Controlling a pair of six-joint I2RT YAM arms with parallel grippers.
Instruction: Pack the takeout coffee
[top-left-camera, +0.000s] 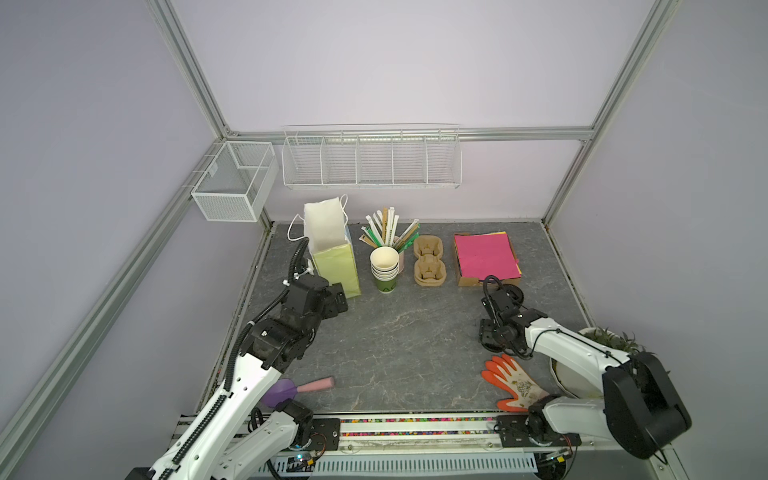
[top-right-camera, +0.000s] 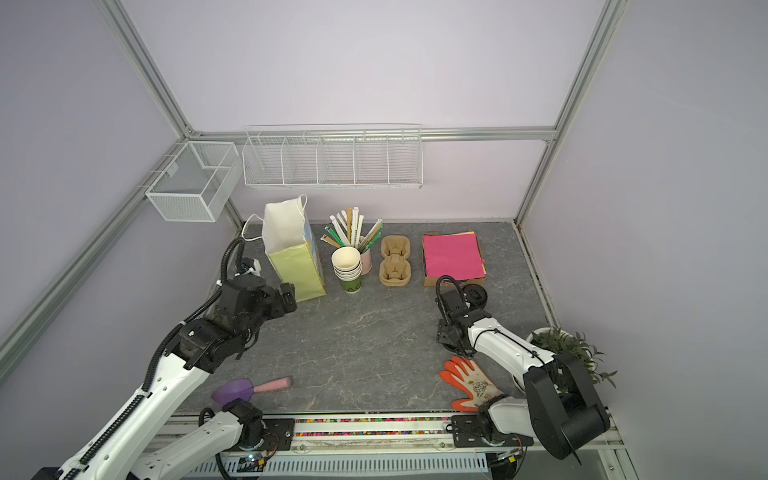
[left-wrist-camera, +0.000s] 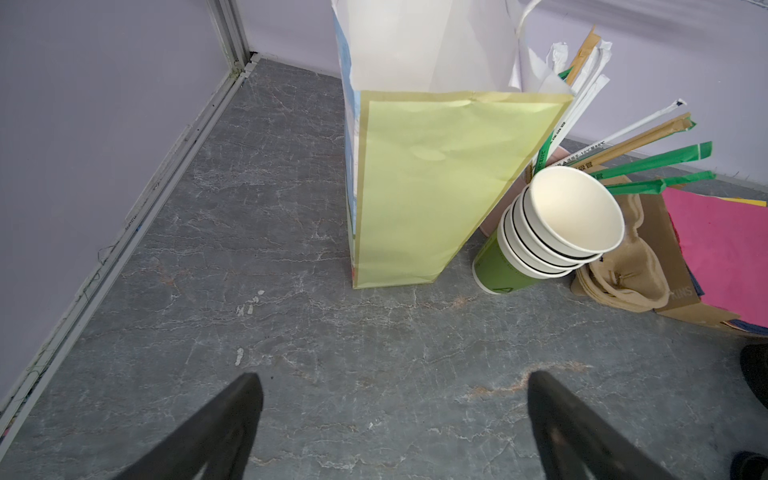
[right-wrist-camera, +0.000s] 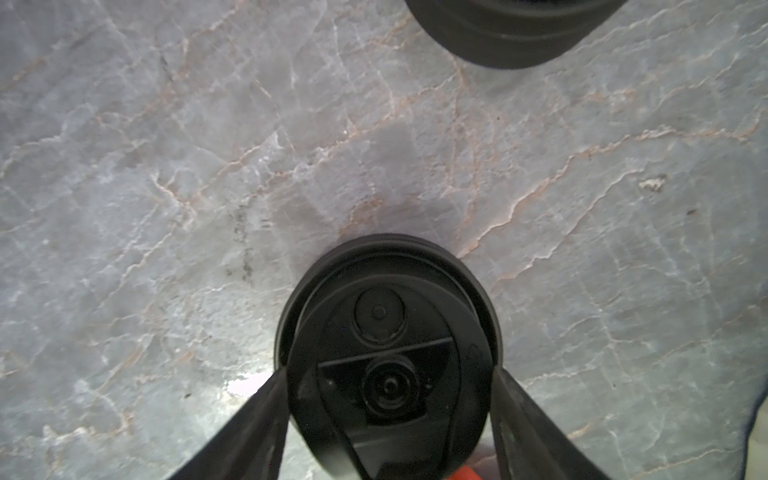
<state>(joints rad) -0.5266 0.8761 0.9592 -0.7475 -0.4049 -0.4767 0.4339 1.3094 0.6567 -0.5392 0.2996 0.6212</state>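
Where lilac walls (top-left-camera: 374, 62) meet, grey marbled tabletop (top-left-camera: 395, 340), coffee cup (right-wrist-camera: 388, 361), wire baskets (top-left-camera: 370, 162)

Bare table (top-left-camera: 395, 340) centre wide open for passage, back row walled by paper bag (top-left-camera: 336, 270), stacked green cups (top-left-camera: 385, 268), cup carriers (top-left-camera: 429, 262), box of coloured paper (top-left-camera: 484, 257), orange glove (top-left-camera: 513, 382) and scoop (top-left-camera: 316, 385) near front edge

- Robot lab test cell: aluminium-profile frame (top-left-camera: 199, 83), bare lilac walls (top-left-camera: 395, 62).
- Left arm (top-left-camera: 249, 382), right arm (top-left-camera: 582, 353) mounted on rail (top-left-camera: 415, 428) at counter (top-left-camera: 395, 340) edge.
- Staged props: paper cups (top-left-camera: 384, 266), straws (top-left-camera: 386, 226).
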